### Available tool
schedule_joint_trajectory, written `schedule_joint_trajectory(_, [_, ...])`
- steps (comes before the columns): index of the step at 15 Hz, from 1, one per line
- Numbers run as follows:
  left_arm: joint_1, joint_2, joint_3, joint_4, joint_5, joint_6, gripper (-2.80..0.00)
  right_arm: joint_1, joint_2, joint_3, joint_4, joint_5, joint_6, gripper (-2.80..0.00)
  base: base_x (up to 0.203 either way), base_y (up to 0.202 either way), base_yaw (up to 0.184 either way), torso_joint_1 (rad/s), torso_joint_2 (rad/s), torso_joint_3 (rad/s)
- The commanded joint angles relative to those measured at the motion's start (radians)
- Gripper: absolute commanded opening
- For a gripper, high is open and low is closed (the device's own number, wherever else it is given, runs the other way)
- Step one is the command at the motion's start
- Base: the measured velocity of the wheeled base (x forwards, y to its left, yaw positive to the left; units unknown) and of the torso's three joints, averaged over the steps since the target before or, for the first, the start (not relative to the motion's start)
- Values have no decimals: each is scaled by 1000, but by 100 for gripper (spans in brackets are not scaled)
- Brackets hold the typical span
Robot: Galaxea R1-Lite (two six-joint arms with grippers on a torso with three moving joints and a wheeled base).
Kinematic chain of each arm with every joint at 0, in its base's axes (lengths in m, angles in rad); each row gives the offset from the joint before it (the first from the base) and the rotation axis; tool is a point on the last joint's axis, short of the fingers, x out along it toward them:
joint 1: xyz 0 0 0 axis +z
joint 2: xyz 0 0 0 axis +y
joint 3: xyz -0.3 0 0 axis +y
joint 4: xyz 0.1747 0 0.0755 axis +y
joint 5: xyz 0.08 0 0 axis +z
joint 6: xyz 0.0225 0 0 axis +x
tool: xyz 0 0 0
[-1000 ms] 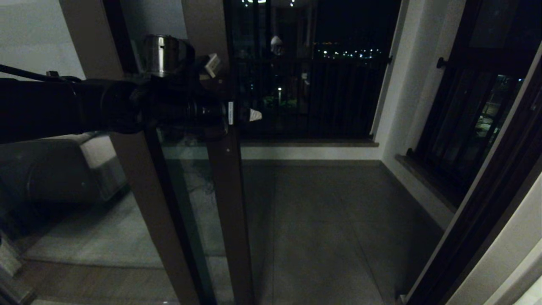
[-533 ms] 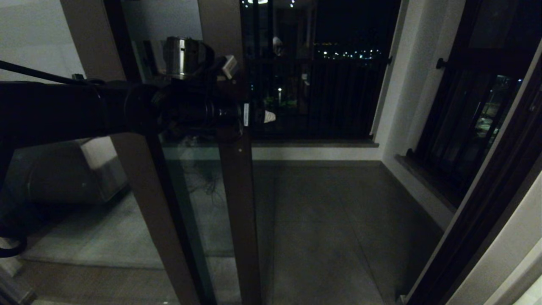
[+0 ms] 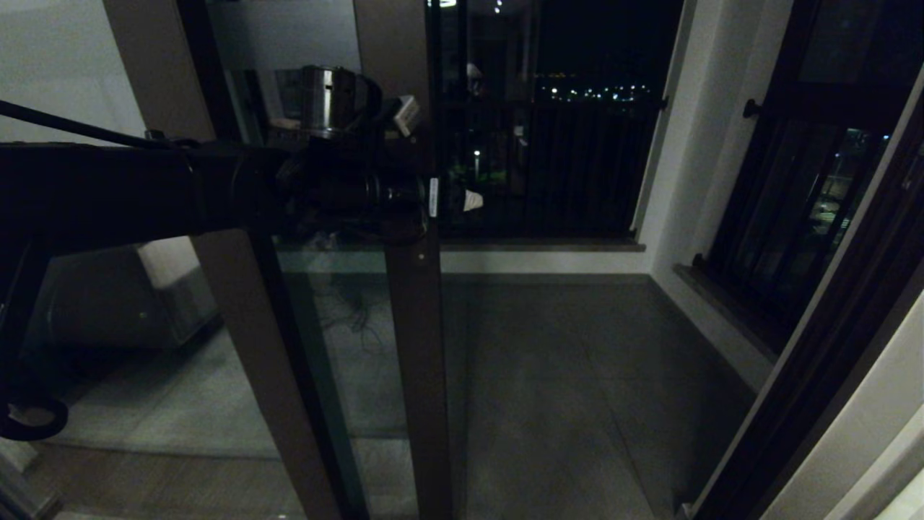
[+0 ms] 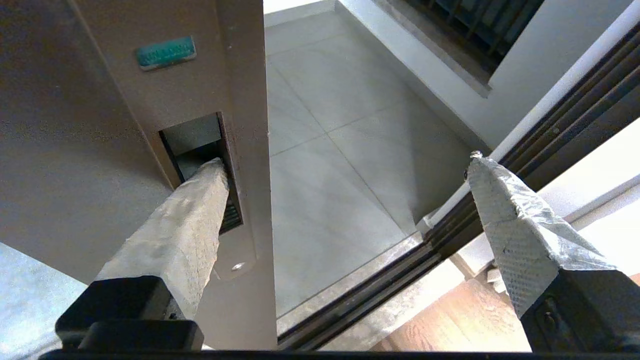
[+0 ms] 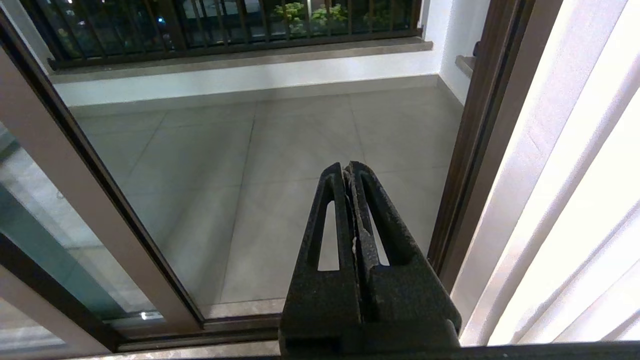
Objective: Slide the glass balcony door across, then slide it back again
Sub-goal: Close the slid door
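The glass balcony door (image 3: 415,347) stands part-way across the opening, its dark brown stile upright in the middle of the head view. My left gripper (image 3: 451,198) reaches in from the left at handle height and is open. In the left wrist view one of its fingers (image 4: 200,200) is tucked into the recessed handle slot (image 4: 192,137) of the stile (image 4: 245,75). The other finger (image 4: 505,210) hangs free in the open doorway. My right gripper (image 5: 348,167) is shut on nothing, low near the right door jamb, and is out of the head view.
A fixed glass panel with a plain brown post (image 3: 238,325) stands left of the door. The floor track (image 4: 360,305) runs along the threshold. Beyond are the tiled balcony floor (image 3: 563,375), a railing (image 3: 563,166), the barred side window (image 3: 808,195) and the right jamb (image 3: 816,375).
The door's stile and my left gripper have moved to the right together, narrowing the opening. The right arm has not visibly moved.
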Motion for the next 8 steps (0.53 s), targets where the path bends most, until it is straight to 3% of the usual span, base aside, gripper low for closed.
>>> schedule_joint_trajectory(1, [-10,18,-7,4,-1,-2,0,0,1,1,0,0,0,-280,0,0,0,0,0,0])
schedule_joint_trajectory(8, [-43,44,-31,4,0,-2,0,0,1,-1,0,-2,0,-280,0,0,0,0,0,0])
